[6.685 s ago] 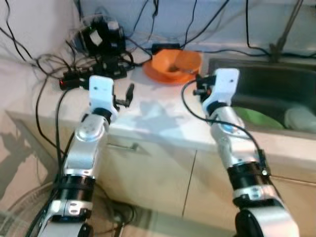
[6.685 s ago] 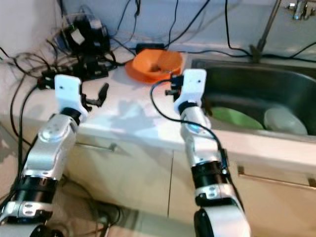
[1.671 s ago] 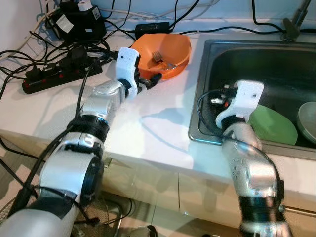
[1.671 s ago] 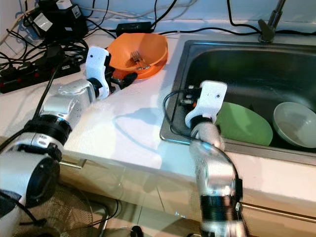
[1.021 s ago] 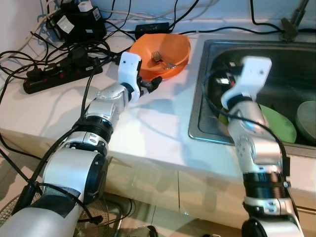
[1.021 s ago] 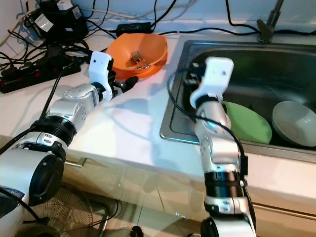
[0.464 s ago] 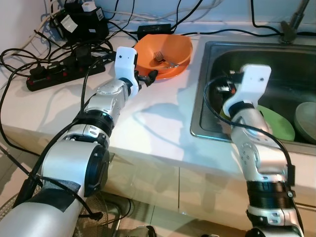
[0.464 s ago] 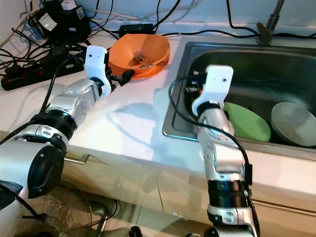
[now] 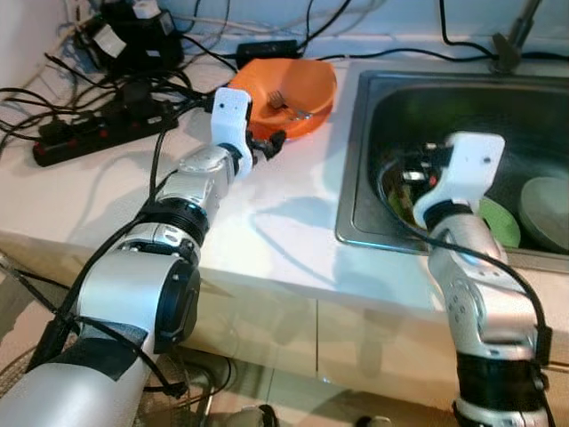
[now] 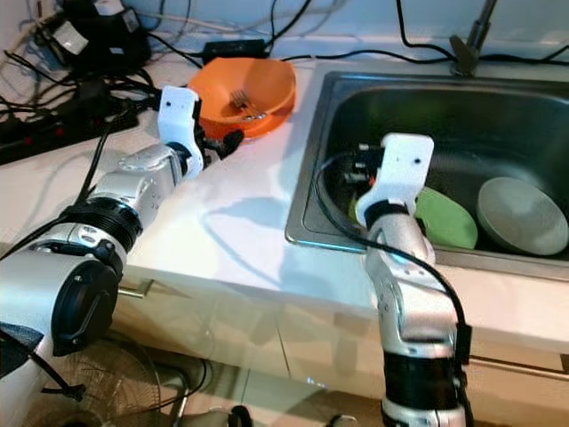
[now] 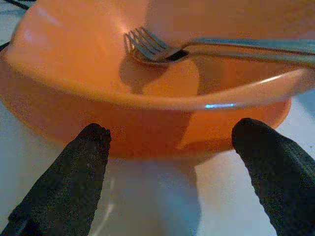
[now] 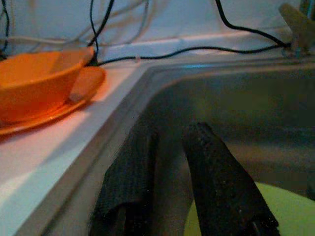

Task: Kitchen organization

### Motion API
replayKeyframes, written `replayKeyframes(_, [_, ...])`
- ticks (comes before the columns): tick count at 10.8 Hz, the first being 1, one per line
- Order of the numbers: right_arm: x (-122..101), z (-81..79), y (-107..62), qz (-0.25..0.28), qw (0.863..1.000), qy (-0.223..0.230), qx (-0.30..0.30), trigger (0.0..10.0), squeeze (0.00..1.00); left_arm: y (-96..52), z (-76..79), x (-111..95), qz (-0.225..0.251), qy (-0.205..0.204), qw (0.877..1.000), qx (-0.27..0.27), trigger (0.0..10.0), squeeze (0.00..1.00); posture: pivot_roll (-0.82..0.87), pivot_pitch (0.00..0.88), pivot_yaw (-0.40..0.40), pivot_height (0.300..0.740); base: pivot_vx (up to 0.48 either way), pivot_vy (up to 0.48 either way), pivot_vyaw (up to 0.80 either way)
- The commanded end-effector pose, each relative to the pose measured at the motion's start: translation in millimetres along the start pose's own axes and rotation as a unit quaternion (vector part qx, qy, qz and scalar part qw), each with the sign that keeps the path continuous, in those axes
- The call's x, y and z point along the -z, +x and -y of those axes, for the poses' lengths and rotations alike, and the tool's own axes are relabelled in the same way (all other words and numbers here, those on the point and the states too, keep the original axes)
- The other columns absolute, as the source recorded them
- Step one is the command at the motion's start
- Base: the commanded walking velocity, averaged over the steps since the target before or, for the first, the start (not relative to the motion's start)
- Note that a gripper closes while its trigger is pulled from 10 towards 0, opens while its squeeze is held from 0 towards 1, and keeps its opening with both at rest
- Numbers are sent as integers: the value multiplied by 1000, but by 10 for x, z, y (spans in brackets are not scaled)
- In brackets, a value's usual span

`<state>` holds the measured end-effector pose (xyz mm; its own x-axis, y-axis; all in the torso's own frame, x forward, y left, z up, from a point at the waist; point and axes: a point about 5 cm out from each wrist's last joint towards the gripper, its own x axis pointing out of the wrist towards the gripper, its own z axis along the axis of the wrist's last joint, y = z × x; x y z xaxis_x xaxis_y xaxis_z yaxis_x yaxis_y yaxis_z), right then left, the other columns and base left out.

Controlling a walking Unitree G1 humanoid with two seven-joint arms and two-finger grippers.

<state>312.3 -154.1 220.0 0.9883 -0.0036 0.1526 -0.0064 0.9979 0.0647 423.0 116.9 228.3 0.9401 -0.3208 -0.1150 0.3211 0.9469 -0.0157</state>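
- Counter (image 9: 267,222): white, bare across its front half. Its back left corner is cluttered with a black power strip (image 9: 98,120) and a tangle of cables (image 9: 133,53). None of that has been tidied.
- Sink (image 10: 391,98): steel basin set into the counter's right side. It holds a green plate (image 10: 444,218) near its front wall and a grey bowl (image 10: 520,213) at the front right. Both are still in the basin, so that part of the job looks undone.
- Orange bowl (image 9: 298,84): sits at the counter's back edge, just left of the sink's back left corner, apparently on an orange plate (image 12: 86,81). A fork (image 11: 162,49) lies inside it, tines down on the bowl floor and handle running up over the rim. Bowl and fork have not been picked up.
- Left gripper (image 11: 172,142): low on the counter, just short of the orange bowl's near wall. Jaws are spread wide, both fingers in front of the bowl, nothing between them yet and no clear contact. It reads as lined up for a grasp on the bowl.
- Right gripper (image 12: 170,196): held over the sink near its left wall, above the green plate's edge. Fingers stand narrow with a small gap, holding nothing.
- Progress call: early stage. Nothing looks relocated; the bowl grasp is probably the step in hand, with the sink dishes and fork still left.
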Motion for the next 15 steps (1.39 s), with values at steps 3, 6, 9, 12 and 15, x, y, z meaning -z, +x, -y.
replayKeyframes(3, [26,-23,-143,-17,1000,8,5,10000,0,-6,-29,32,-18,-5,1000,-7,10000,0,-78,252,125,740,0,0,0])
replayKeyframes(6, [34,-25,-172,-26,1000,9,6,10000,0,-13,6,190,-49,-3,999,12,10000,0,-70,256,116,740,0,0,0])
replayKeyframes(9, [17,-53,-161,-26,1000,14,3,10000,0,-10,-16,37,-23,33,999,15,10000,0,-56,260,110,740,0,0,0])
replayKeyframes(12, [25,-49,-112,-23,1000,19,8,10000,0,-26,13,-271,25,97,993,67,10000,0,-14,237,118,740,0,0,0])
replayKeyframes(15, [-1,-90,-22,-10,1000,27,6,10000,0,-77,-83,-356,44,94,992,70,10000,0,3,197,129,740,0,0,0])
